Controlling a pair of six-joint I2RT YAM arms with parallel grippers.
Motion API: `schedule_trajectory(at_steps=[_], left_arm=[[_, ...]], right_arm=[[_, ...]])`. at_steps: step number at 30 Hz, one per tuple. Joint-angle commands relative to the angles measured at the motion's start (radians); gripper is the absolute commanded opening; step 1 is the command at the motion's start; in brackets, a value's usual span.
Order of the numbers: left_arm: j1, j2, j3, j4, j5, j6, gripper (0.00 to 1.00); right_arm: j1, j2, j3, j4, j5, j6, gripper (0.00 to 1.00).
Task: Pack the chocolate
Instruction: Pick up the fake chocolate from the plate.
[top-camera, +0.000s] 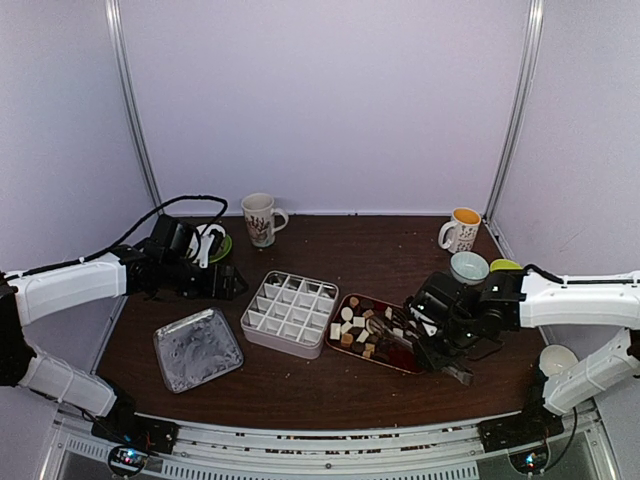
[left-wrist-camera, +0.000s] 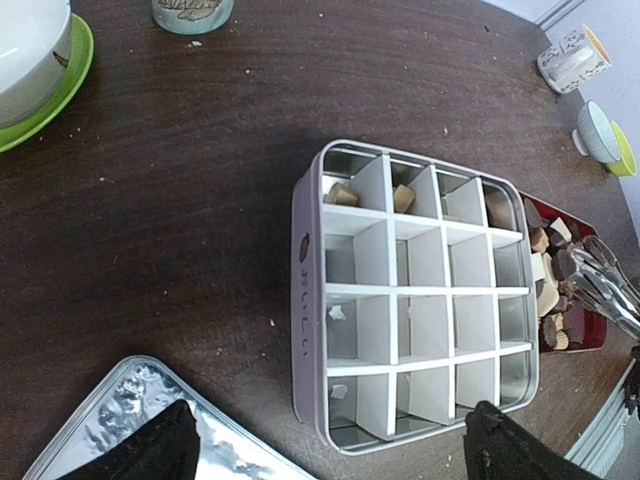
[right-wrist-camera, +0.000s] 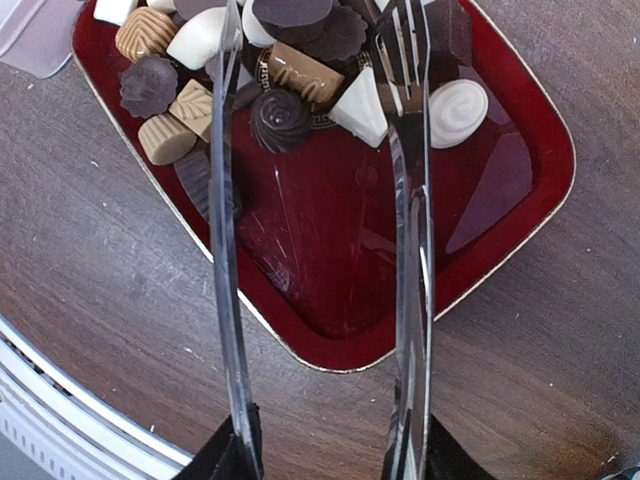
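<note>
The chocolate (top-camera: 362, 328) lies piled in a red tray (top-camera: 400, 358); close up in the right wrist view it is several white, tan and dark pieces (right-wrist-camera: 280, 75) at the far end of the tray (right-wrist-camera: 330, 260). My right gripper (top-camera: 438, 348) (right-wrist-camera: 325, 462) is shut on metal tongs (right-wrist-camera: 225, 250), whose spread arms reach over the pile with nothing held between them. A white divided box (top-camera: 290, 312) (left-wrist-camera: 420, 300) holds a few pieces (left-wrist-camera: 342, 193) in its far row. My left gripper (top-camera: 226, 280) (left-wrist-camera: 330, 445) is open and empty, just left of the box.
A silver lid (top-camera: 197, 348) (left-wrist-camera: 130, 420) lies left of the box. A patterned mug (top-camera: 260, 218) stands at the back, a white cup on a green saucer (top-camera: 210, 243) at back left. A yellow-lined mug (top-camera: 461, 230) and bowls (top-camera: 469, 266) stand back right.
</note>
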Motion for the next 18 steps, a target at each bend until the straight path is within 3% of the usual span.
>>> schedule_trajectory(at_steps=[1, 18], left_arm=[[-0.002, -0.018, -0.007, 0.023, 0.001, 0.012, 0.95], [0.0, -0.007, 0.003, 0.018, -0.004, 0.017, 0.95]], right_arm=[[0.005, 0.025, 0.036, 0.027, 0.028, 0.007, 0.48], [0.005, 0.061, 0.08, 0.028, 0.053, -0.011, 0.35]])
